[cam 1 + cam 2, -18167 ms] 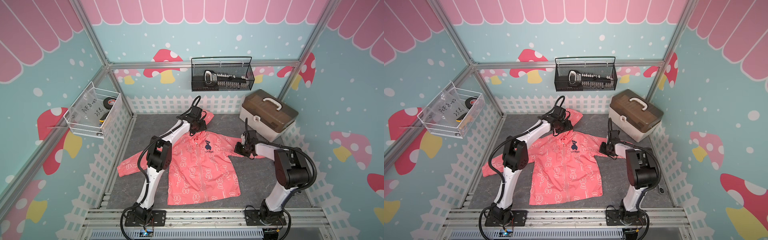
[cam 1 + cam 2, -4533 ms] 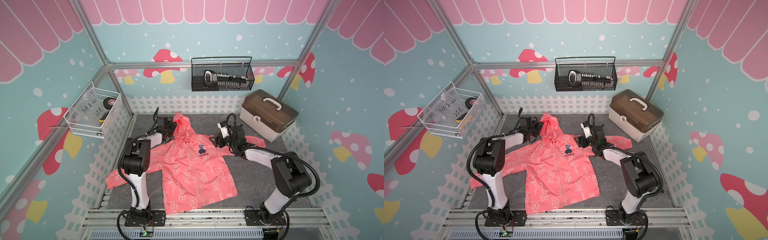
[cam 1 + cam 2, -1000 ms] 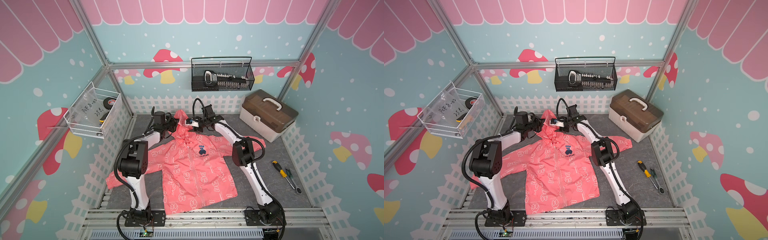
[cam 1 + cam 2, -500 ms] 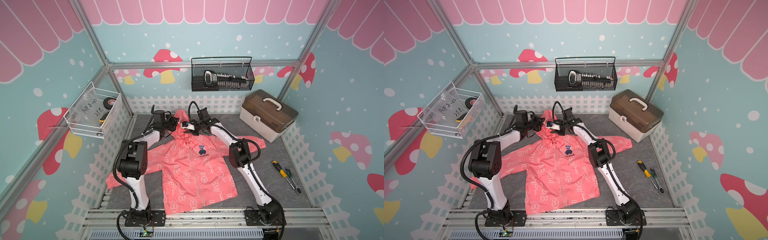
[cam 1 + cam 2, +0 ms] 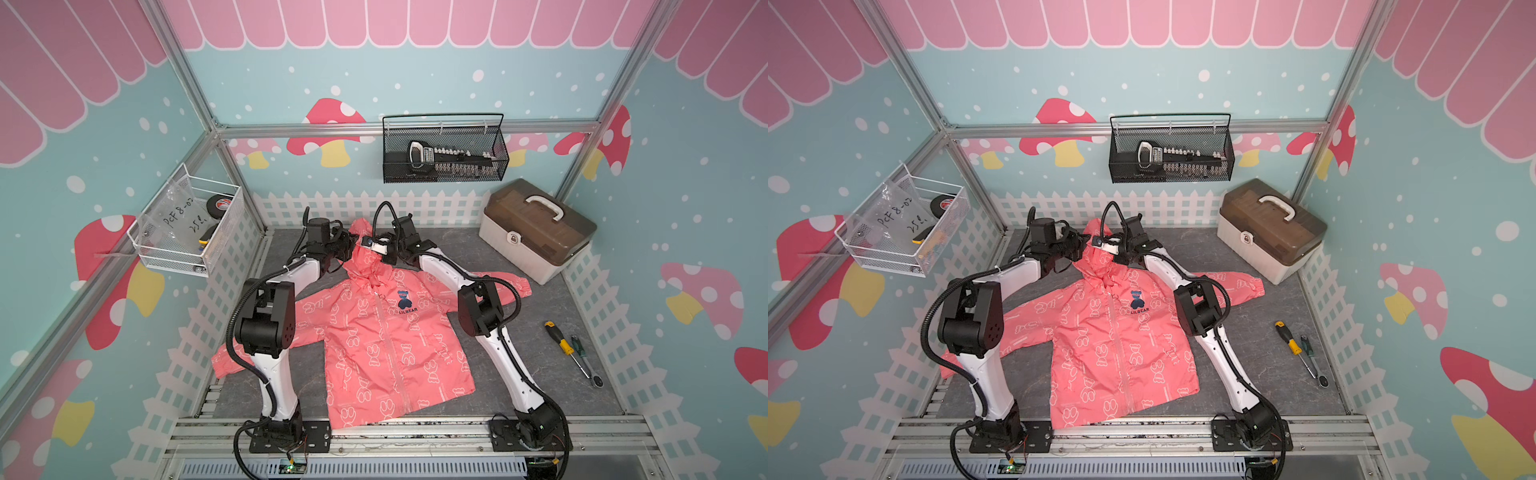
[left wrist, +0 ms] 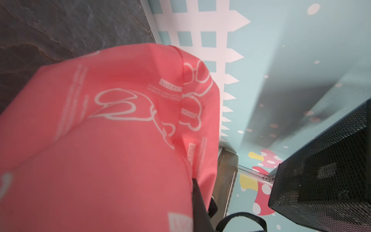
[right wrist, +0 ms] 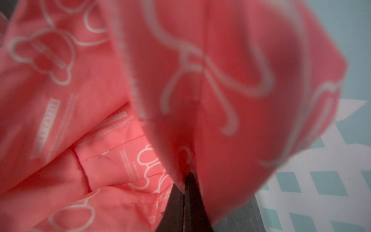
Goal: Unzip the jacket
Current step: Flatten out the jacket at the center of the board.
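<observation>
One garment to reckon with: jacket (image 5: pixel 386 340), spread front-up on grey stone-look mat (image 5: pixel 519 365), running from both sets of jaws back toward the arm bases, sleeves flung out to either side of them. Thin, light and limp by the look of it. Likely to slide and bunch rather than resist, so needs pinning at one spot while pulling at another. Coral-pink shell, smooth and faintly slick-looking, printed with white outline bears; navy bear logo on chest.

Next down, hood (image 5: pixel 363 259): peaked, creased, drawn up between the two grippers. Left gripper (image 5: pixel 351 249) pressed together on one hood edge, pinching a fold. Right gripper (image 7: pixel 185 177) clamped the same way on the opposite edge, black fingers (image 7: pixel 192 200) meeting with cloth between.

Then zipper (image 5: pixel 390 345): pale straight line down centre front, on the arm-base side of both jaws, closed along its visible length.

Smallest, the pull: somewhere just short of the jaws near the collar, too small to make out. Best hold, by judgement: collar fabric beside zipper top for anchoring, pull tab for drawing down. No purchase on slider from a hood grip.
</observation>
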